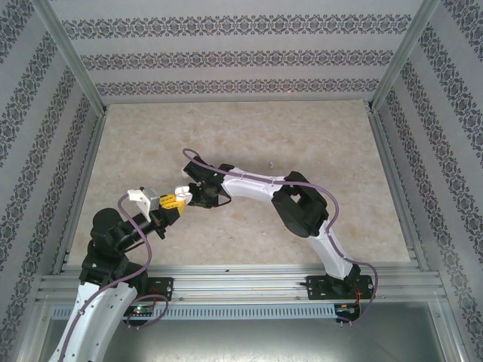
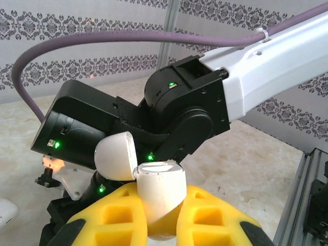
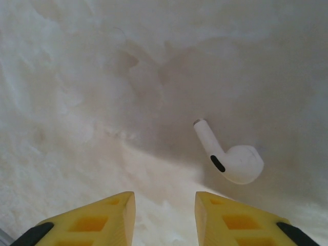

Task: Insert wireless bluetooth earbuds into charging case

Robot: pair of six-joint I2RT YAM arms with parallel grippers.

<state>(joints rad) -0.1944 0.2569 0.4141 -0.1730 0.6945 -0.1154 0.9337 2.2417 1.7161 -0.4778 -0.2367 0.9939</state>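
The white charging case (image 2: 160, 190) stands upright between the yellow fingers of my left gripper (image 2: 160, 207), which is shut on it. Its lid (image 2: 115, 156) hangs open to the left. In the top view the left gripper (image 1: 174, 200) holds the case (image 1: 183, 191) well above the table, close beside my right gripper (image 1: 195, 199). One white earbud (image 3: 231, 159) lies on the table, stem pointing up-left, ahead and to the right of the right gripper (image 3: 165, 212). That gripper is open with nothing between its fingers. A small white piece (image 2: 6, 212) lies at the left edge of the left wrist view.
The right arm's black wrist (image 2: 169, 110) and purple cable (image 2: 102, 38) hang right behind the held case. Patterned walls (image 1: 234, 56) and metal rails (image 1: 241, 283) enclose the beige table (image 1: 302, 136), with free room across its far half.
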